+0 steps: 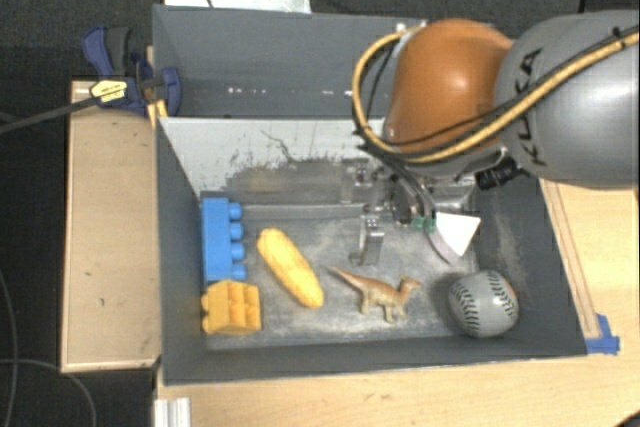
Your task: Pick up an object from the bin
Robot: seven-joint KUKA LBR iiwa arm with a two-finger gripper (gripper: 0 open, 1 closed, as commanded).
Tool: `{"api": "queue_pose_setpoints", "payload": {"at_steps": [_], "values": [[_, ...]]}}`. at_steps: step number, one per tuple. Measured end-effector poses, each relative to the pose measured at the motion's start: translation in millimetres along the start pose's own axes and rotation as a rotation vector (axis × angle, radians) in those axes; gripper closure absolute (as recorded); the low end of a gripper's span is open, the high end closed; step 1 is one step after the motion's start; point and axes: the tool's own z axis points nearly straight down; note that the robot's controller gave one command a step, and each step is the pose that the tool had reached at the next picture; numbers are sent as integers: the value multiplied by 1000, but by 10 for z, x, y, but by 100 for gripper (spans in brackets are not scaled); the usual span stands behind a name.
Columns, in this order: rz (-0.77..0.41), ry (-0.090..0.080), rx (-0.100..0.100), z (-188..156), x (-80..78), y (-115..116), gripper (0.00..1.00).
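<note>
My gripper hangs under the orange cover, over the middle of the bin floor. One finger points down just above and to the left of a tan toy dinosaur. The fingers stand open with nothing between them. A white wedge-shaped piece with a green edge lies right beside the gripper, on its right. A yellow corn cob lies to the left of the dinosaur.
A grey ball with stitching rests in the front right corner. A long blue brick and a small yellow brick lie along the left wall. The arm and its cables cover the bin's back right.
</note>
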Motion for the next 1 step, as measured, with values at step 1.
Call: {"api": "queue_pose_setpoints", "payload": {"at_steps": [1], "values": [[2,-8,-1,-47,-12,-5,0]]}}
